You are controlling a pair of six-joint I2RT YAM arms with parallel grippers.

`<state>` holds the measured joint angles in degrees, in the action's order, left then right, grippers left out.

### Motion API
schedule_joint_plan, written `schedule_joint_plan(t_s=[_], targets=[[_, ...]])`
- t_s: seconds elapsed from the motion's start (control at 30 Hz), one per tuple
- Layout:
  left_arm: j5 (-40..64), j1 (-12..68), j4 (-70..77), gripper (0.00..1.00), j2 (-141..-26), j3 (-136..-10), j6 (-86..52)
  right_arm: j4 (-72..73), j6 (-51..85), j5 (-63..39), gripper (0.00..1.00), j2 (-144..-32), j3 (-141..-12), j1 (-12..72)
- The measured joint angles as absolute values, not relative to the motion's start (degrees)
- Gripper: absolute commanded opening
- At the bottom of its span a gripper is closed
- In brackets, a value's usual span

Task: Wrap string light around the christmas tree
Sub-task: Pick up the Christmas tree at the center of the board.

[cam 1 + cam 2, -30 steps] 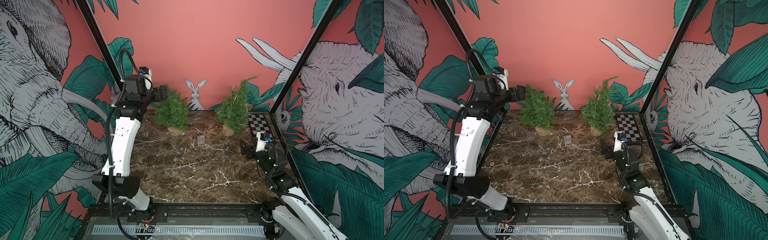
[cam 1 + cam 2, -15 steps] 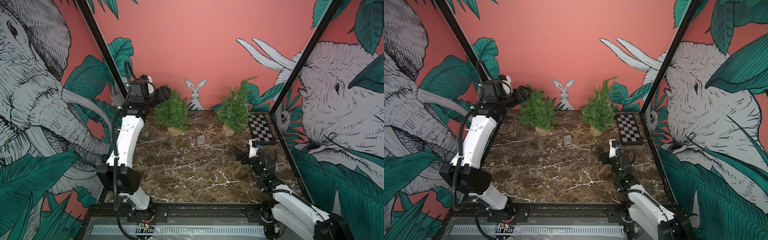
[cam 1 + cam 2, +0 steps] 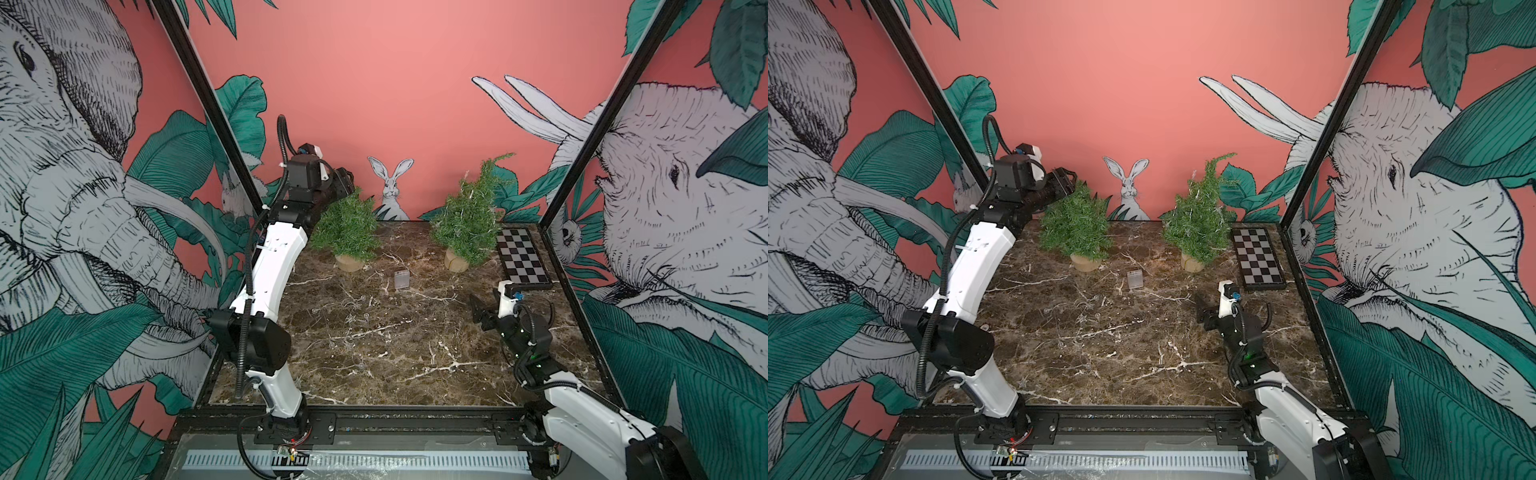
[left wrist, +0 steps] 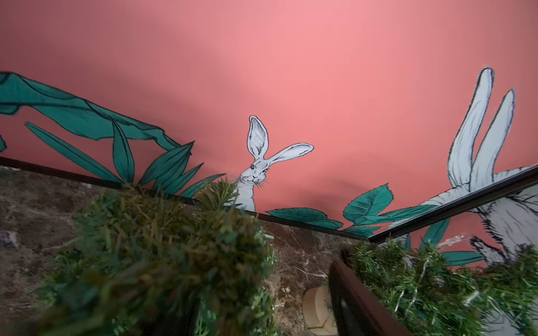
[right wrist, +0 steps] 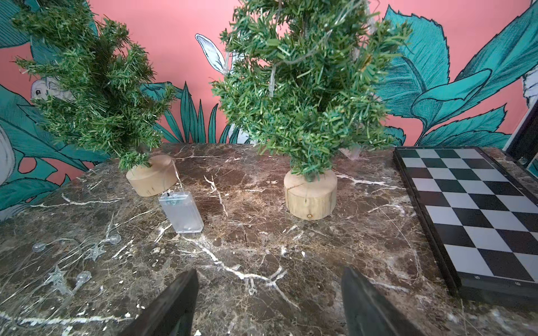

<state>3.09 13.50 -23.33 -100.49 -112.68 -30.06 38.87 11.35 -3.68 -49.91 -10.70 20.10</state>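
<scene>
Two small green christmas trees on wooden stumps stand at the back: the left tree point(image 3: 349, 226) point(image 5: 96, 87) and the right tree point(image 3: 467, 220) point(image 5: 308, 96). The string light's clear battery box point(image 3: 401, 279) point(image 5: 182, 212) lies between them. Its thin wire with bulbs and stars point(image 5: 58, 270) trails loose over the marble. Some strands with bulbs hang in the right tree. My left gripper point(image 3: 348, 188) point(image 3: 1068, 183) is at the left tree's top, open, with foliage between the jaws; one finger point(image 4: 355, 302) stands apart from it. My right gripper point(image 3: 480, 309) point(image 5: 269, 275) hovers low, open and empty.
A black-and-white chessboard point(image 3: 523, 258) point(image 5: 480, 209) lies at the back right, beside the right tree. Painted walls and black frame posts point(image 3: 582, 153) close in the marble table point(image 3: 374, 357) on three sides.
My left gripper has swung right onto the left tree's top and its jaws have narrowed. My right gripper has drawn back a little toward the front and dropped lower.
</scene>
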Motion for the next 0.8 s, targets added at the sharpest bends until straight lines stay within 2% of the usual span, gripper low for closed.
schedule_joint_plan(t_s=[0.3,0.4,0.57,0.7,0.8], targets=[[-8.4,15.2,-27.1,0.58,-106.8,-122.0,-22.6,38.6,11.4,-2.6,0.79,-49.4,-10.7,20.1],[-10.4,15.5,-27.7,0.49,-107.6,-122.9,-20.8,38.0,11.4,-2.3,0.78,-49.4,-10.7,20.1],[-13.0,15.5,-29.2,0.42,-107.9,-123.6,-17.6,34.5,11.4,-2.3,0.78,-49.4,-11.7,20.1],[-14.5,15.5,-29.4,0.30,-108.0,-123.7,-14.9,33.1,11.4,-2.0,0.78,-49.3,-12.2,20.1],[-15.5,15.5,-29.3,0.26,-108.2,-123.7,-12.8,31.7,11.4,-1.9,0.78,-49.3,-12.3,20.1]])
